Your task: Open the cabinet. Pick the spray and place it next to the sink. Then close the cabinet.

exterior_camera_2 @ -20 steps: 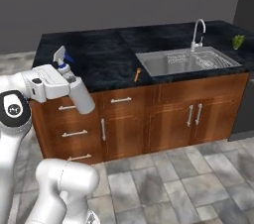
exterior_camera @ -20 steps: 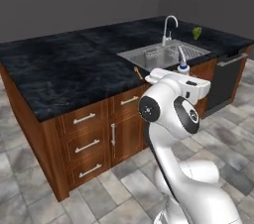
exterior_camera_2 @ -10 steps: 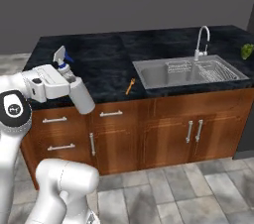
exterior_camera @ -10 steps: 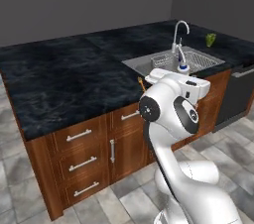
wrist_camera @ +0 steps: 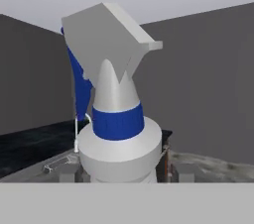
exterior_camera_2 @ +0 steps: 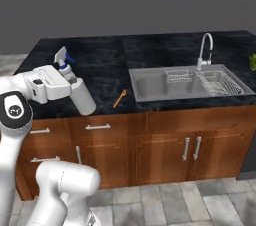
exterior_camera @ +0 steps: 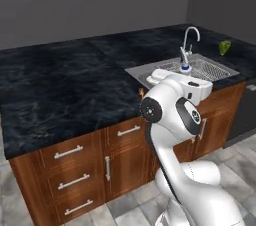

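Observation:
My gripper [exterior_camera_2: 71,83] is shut on the spray [exterior_camera_2: 82,98], a pale grey bottle with a blue-and-white trigger nozzle. It hangs tilted over the front edge of the black counter, left of the sink [exterior_camera_2: 150,86]. In the left base view the spray's nozzle [exterior_camera: 185,65] pokes up behind my hand, in front of the sink [exterior_camera: 210,70]. The hand view has the spray [wrist_camera: 119,139] close up between the fingertips [wrist_camera: 164,161]. The cabinet is in view.
A thin silver faucet [exterior_camera_2: 205,48] stands behind the basin, which holds a wire rack [exterior_camera_2: 216,83]. A small orange utensil [exterior_camera_2: 119,98] lies on the counter between spray and sink. A green object [exterior_camera: 224,47] sits at the far right. Base cabinets with bar handles [exterior_camera_2: 97,127] run below.
The whole picture has shifted, so the base has driven along the counter and the sink now sits nearer my hand. The spray stays in the gripper.

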You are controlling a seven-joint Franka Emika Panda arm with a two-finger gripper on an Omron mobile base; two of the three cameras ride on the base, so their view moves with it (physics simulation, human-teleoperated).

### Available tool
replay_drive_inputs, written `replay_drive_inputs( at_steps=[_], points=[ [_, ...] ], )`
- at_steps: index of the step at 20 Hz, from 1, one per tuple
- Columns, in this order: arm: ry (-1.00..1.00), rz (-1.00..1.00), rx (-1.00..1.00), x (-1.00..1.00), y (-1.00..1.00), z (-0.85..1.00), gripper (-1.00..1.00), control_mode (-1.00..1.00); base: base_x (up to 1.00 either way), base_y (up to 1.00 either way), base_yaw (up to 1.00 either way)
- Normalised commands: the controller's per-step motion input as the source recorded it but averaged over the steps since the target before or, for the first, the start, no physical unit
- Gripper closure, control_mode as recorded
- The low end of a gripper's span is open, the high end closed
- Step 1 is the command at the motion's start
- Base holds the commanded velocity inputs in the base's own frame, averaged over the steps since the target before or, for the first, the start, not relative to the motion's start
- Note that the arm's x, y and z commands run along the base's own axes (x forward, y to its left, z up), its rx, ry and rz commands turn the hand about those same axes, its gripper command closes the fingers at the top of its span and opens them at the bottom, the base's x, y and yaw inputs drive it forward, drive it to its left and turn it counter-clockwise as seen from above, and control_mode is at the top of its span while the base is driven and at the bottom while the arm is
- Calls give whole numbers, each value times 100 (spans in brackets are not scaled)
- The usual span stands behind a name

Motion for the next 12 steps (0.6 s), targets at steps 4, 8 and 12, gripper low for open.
replay_drive_inputs(
  at_steps=[4,8,12],
  points=[
    [0,0,0,0,0,0,100,100,61,-31,32],
    [0,0,0,0,0,0,100,100,59,-33,30],
    [0,0,0,0,0,0,100,100,59,-34,28]
  ],
)
